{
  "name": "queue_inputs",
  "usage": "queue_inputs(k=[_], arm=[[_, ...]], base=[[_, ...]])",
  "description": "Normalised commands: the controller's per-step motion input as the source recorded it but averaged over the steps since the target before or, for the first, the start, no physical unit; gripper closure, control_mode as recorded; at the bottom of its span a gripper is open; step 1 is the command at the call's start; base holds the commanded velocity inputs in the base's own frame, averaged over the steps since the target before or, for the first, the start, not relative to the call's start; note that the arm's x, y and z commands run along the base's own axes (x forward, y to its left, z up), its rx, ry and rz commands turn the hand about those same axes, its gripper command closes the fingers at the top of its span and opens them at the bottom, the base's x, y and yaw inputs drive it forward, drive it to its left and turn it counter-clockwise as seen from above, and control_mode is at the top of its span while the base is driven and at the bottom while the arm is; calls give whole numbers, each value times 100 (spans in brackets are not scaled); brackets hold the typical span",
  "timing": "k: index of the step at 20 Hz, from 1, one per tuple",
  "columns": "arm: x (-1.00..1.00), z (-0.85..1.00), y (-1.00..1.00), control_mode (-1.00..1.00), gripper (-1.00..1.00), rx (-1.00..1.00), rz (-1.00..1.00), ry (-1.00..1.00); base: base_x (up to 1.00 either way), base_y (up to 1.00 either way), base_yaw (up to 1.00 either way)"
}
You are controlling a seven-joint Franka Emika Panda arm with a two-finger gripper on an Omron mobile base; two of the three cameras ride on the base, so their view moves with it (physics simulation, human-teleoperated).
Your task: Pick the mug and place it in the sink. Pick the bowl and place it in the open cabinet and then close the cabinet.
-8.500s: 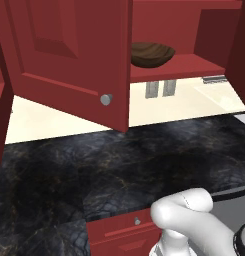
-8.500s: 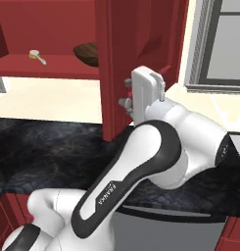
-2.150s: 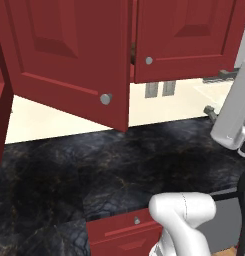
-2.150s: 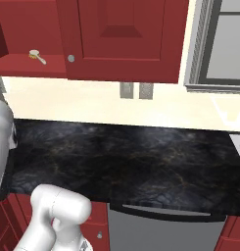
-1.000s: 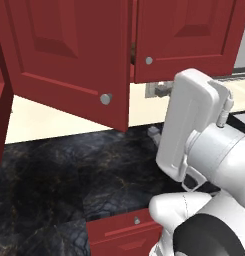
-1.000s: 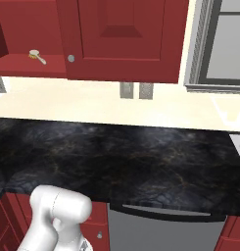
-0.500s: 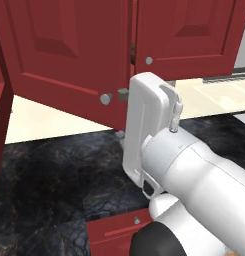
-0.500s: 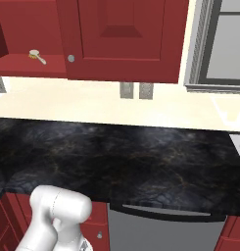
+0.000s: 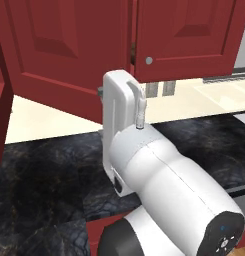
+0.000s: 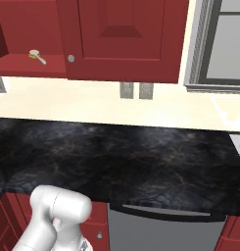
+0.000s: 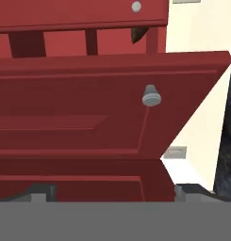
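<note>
Above the dark marbled counter (image 10: 136,162), the tall dark red cabinet (image 9: 69,55) is seen with its left door swung out toward the robot and its right door (image 9: 189,35) shut. The white arm is raised in front of the open door in the left base view, and the hand is turned toward it. From the hand view, the open door's raised panel is seen close up, rolled sideways, with its round silver knob (image 11: 151,95) just ahead. The gripper (image 11: 107,190) is spread wide with nothing between its jaws, one dark finger tip (image 11: 41,190) being visible at each side. A dark sliver (image 11: 138,34) in the gap beyond the door is possibly the wooden bowl's edge.
</note>
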Motion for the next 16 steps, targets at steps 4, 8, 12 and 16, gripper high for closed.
queue_inputs(k=[4,8,12,16], arm=[[23,0,0,-100,-100,0,-13,5],[18,0,-3,-100,-100,1,-13,2],[0,0,-12,-100,-100,5,-11,0],[14,0,0,-100,-100,2,-12,0]], base=[[0,0,0],[0,0,0],[0,0,0],[0,0,0]])
